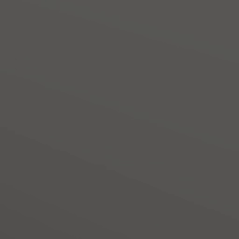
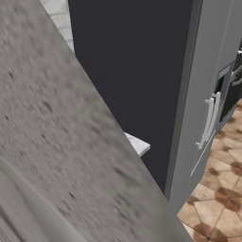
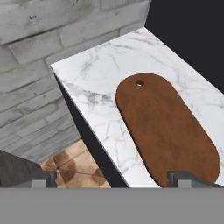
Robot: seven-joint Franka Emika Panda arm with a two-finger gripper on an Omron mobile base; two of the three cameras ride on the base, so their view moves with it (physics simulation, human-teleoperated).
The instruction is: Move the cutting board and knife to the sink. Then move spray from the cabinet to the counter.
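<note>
i see the hand (image 3: 112, 178) released, fingers wide apart, above the cutting board (image 3: 167, 127) that lies flat on the counter (image 3: 105, 78), near its edge.

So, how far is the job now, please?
Nothing looks done yet. The cutting board lies flat on the counter, untouched. In hand: the open gripper hovers above the board's near end, holding nothing, apparently lining up a grasp. Left: carrying board and knife to the sink, then moving the spray from cabinet to counter.
</note>
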